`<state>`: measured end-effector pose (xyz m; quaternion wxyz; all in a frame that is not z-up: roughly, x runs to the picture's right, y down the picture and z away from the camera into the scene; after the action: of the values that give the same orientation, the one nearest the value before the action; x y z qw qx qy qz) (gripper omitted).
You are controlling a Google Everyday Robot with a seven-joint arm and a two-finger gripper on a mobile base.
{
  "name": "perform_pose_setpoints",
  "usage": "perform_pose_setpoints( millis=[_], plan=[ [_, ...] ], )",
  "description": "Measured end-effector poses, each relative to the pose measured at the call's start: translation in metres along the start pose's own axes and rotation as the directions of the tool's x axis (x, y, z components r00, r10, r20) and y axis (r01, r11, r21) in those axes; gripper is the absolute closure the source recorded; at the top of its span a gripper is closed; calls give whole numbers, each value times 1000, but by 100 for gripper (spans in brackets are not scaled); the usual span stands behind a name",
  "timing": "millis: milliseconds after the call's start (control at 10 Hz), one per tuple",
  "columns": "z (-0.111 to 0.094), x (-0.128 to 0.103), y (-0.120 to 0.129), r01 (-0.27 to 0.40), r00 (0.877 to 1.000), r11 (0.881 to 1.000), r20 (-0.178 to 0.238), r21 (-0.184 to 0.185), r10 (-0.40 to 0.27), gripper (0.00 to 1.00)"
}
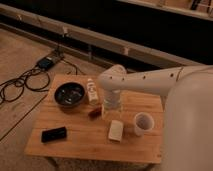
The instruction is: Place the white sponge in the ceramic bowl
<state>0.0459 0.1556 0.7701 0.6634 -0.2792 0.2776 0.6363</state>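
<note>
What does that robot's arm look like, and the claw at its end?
The arm is a thick, smooth, cream-white tube with rounded joints, swelling into a bulky shoulder. No loose cables show on it. The claw, over the wooden table near the white sponge, looks pale greyish.

The one camera view looks steeply down from above and just behind the robot's white arm (190,115), whose bulk fills the right edge close to the lens. It faces across the wooden table (80,145), which is seen nearly whole at middle range, toward the dark wall (125,25) beyond, with floor and cables (20,85) at left. The gripper (111,107) hangs near the frame's centre, over the table between the ceramic bowl (69,94) and the white sponge (116,130).
</note>
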Motion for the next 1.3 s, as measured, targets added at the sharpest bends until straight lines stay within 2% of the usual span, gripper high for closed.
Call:
perform_pose_setpoints(
  millis=[700,1300],
  plan=[
    [32,32,-10,-74,997,997,-16,-5,74,35],
    [67,28,-17,-92,995,996,-49,-16,91,35]
  ],
)
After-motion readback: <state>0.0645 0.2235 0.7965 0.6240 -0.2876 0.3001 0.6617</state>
